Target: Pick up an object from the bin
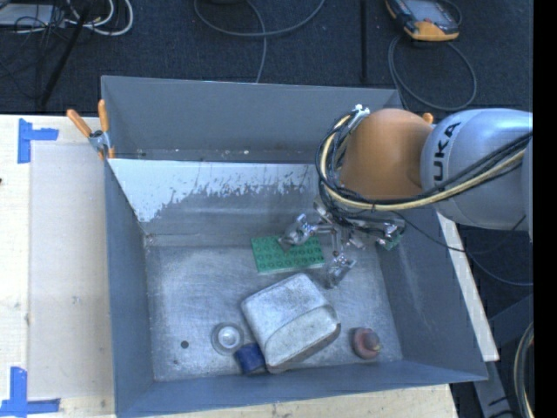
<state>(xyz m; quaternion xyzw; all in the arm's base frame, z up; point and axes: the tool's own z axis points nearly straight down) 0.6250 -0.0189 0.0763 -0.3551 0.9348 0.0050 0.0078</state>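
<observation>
Showing pincer (pixel 318 251) spread wide at right end of green studded plate (pixel 278 252), grey pouch (pixel 290 319) just beside that plate.

A blue cap (pixel 250 358) and clear lid (pixel 228 337) lie beside a grey pouch (pixel 289 320), a reddish knob (pixel 365 343) opposite.

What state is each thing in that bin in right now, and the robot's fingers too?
green studded plate: flat on the floor, studs up, not gripped.
gripper: fingers open, low over that plate's right end.
grey padded block: lying flat, loose.
clear round cap: lying left of the block.
small blue piece: touching the block's front corner.
reddish-brown knob: loose, apart, right of the block.
</observation>
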